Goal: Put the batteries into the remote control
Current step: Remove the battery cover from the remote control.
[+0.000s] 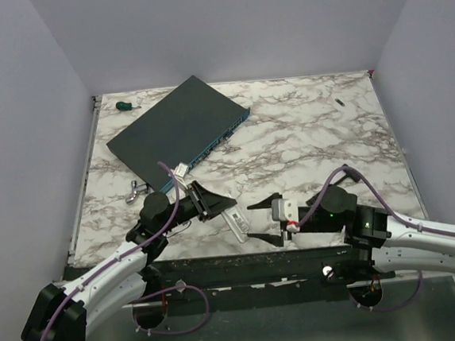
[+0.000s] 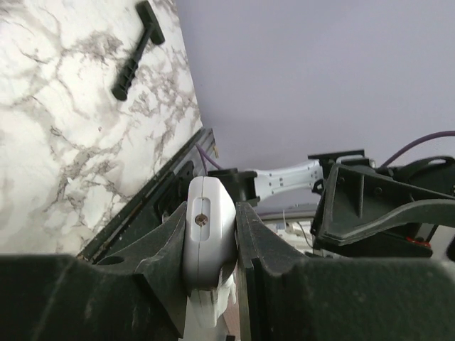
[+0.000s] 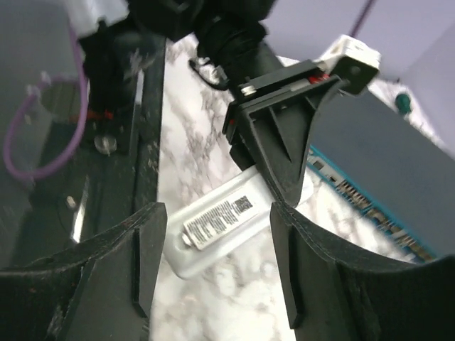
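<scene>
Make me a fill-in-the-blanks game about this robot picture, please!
1. The left gripper is shut on the white ____.
2. The right gripper is ____ and holds nothing.
3. The dark box has a ____ edge.
Missing words: remote; open; blue.
</scene>
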Controlling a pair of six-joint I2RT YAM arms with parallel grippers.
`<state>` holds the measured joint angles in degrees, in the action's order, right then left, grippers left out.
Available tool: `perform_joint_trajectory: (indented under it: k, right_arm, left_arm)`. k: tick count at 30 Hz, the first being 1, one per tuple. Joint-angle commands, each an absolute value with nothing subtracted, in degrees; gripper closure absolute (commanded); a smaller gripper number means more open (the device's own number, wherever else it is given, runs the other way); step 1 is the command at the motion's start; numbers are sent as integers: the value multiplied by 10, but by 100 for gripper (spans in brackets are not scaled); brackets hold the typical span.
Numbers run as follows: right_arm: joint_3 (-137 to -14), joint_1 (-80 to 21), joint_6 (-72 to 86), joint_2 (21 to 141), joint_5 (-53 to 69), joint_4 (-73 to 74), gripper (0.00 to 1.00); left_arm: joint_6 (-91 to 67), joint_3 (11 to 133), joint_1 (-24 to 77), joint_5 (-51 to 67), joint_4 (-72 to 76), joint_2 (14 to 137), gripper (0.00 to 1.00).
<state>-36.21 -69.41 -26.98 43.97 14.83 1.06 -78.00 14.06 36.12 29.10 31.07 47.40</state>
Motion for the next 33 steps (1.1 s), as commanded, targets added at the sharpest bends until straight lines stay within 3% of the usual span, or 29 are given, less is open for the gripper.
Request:
perform_joint_trajectory:
  k: [1, 4, 9, 19, 33]
  right_arm:
    - [-336, -692, 19, 428, 20, -133, 33]
    - [-395, -693, 203, 467, -116, -41, 31]
    - [-508, -721, 323, 556, -259, 165, 27]
    - [-546, -752, 395, 628, -252, 258, 12]
    - [-561, -760, 306, 694, -233, 235, 25]
  left_arm:
    - [-784, 132, 348, 222, 332, 468, 100]
    - [-783, 133, 343, 202, 327, 469, 100]
    - [-774, 138, 337, 193, 308, 463, 100]
    - [-751, 155, 333, 185, 248, 437, 100]
    - [-751, 152, 333, 195, 245, 437, 100]
